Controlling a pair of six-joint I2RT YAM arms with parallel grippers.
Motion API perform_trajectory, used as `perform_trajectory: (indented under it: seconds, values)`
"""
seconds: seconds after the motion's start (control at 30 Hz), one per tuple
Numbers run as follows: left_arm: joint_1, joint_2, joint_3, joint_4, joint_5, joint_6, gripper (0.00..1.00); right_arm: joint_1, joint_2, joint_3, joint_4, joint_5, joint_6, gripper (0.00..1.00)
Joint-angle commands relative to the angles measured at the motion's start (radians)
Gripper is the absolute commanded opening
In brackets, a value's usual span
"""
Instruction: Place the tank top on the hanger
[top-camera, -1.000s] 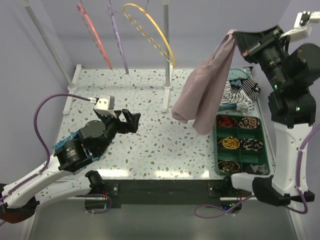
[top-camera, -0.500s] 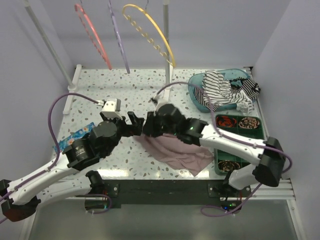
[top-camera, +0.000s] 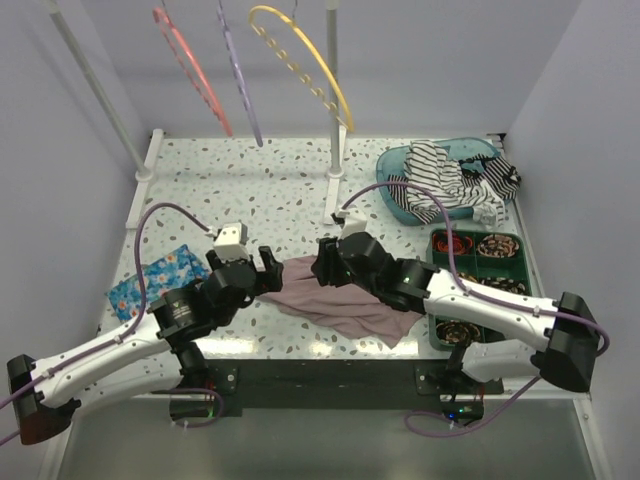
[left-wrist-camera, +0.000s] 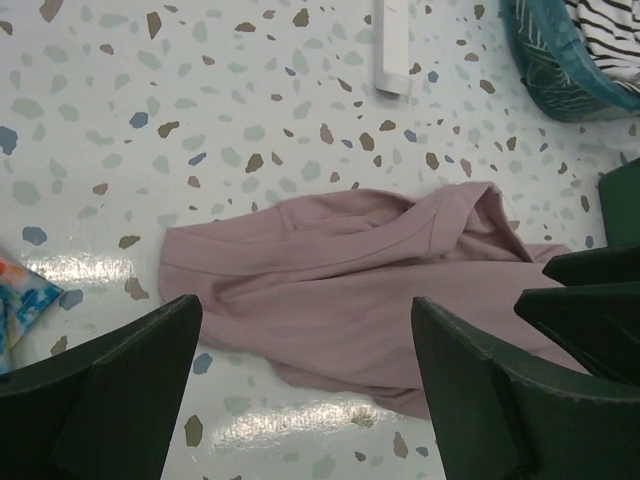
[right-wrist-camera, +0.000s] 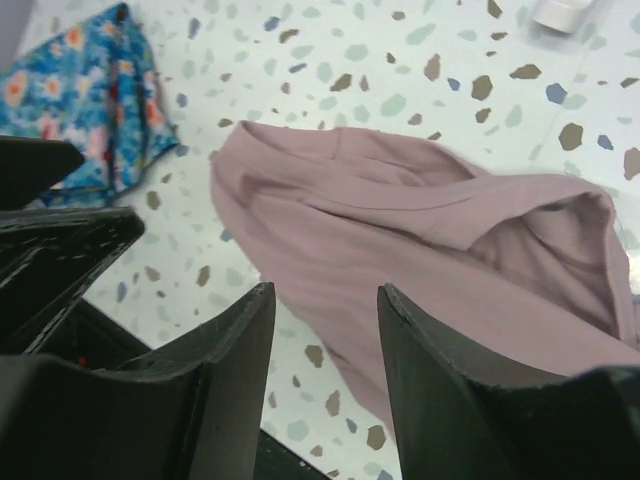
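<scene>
My desk (top-camera: 260, 190) is white speckled terrazzo; pale lilac walls (top-camera: 450, 70) close its far and side edges, and light glares along its near edge.

A black-and-white striped garment (top-camera: 440, 180) spills from a teal basket (top-camera: 393, 190) just behind the dark green compartmented plastic tray (top-camera: 478, 233) (coiled items inside). A blue floral cloth (top-camera: 150, 280) lies far left of it.

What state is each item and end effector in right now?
tank top: crumpled on table, unheld
hanger: hanging, empty
left end effector: open, over tank top
right end effector: open, empty
striped garment: heaped in basket
floral cloth: lying on table
</scene>
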Motion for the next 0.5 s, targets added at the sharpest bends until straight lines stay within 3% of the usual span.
perform_trajectory:
  seconds: [0.0, 0.1, 0.23, 0.47]
  values:
    - [0.039, 0.047, -0.024, 0.003, -0.051, -0.114, 0.90, -0.026, 0.114, 0.047, -0.036, 0.109, -0.033, 0.53]
    - [0.120, 0.065, -0.070, -0.009, -0.019, -0.181, 0.86, -0.108, 0.149, 0.025, -0.004, 0.036, -0.027, 0.57]
    - [0.279, 0.080, -0.148, 0.118, 0.140, -0.205, 0.79, -0.271, 0.157, -0.030, 0.062, -0.080, -0.018, 0.62]
    - [0.425, 0.243, -0.217, 0.285, 0.261, -0.235, 0.77, -0.309, 0.237, 0.019, 0.055, -0.140, -0.027, 0.66]
